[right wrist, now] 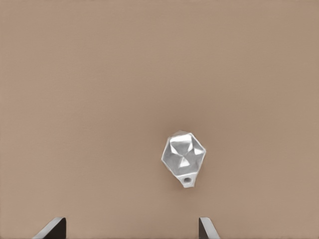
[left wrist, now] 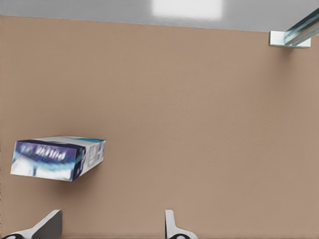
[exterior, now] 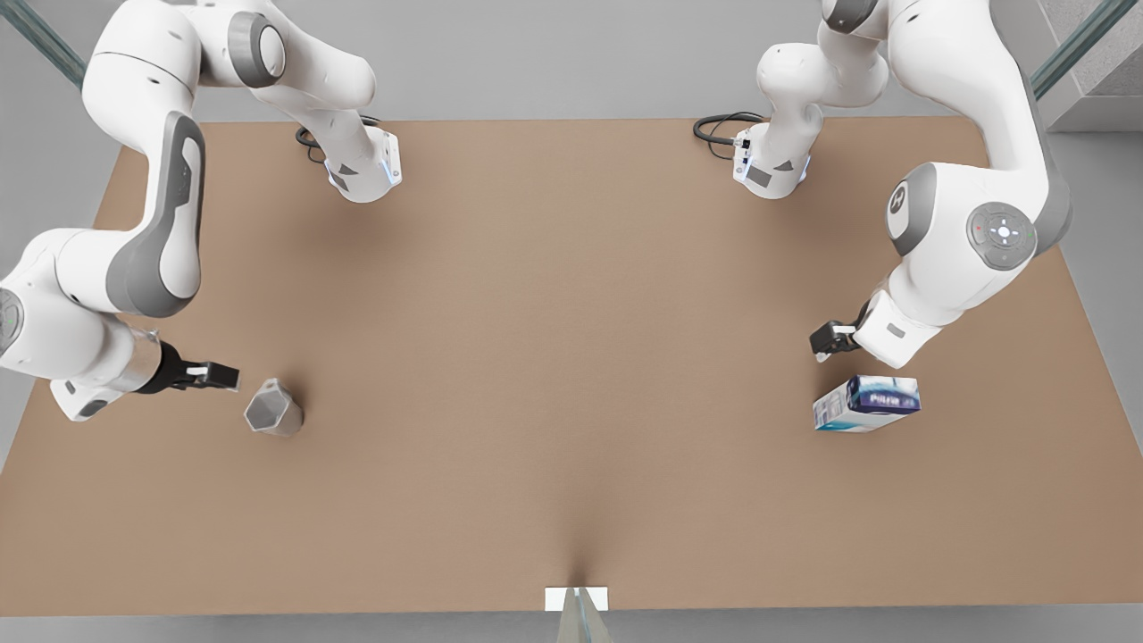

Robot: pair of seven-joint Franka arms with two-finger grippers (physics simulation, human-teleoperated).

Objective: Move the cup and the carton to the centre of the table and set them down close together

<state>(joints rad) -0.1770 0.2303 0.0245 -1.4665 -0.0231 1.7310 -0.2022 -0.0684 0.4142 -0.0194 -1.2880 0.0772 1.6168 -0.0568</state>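
Right gripper (exterior: 219,376), fingers spread wide and empty, hovers just beside the cup (exterior: 275,407) on the table (exterior: 554,357). Left gripper (exterior: 826,344), fingers also apart, sits near the carton (exterior: 865,403), not touching.

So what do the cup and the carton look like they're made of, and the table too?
The cup looks like metal or glazed ceramic: pale silvery grey, with faceted sides that catch light. Which of the two is unclear. The carton looks like printed cardboard: a sharp-edged box in dark blue and white with lettering and a slight sheen. The table is plain matte light brown, with no grain or glare, perhaps laminate or board.
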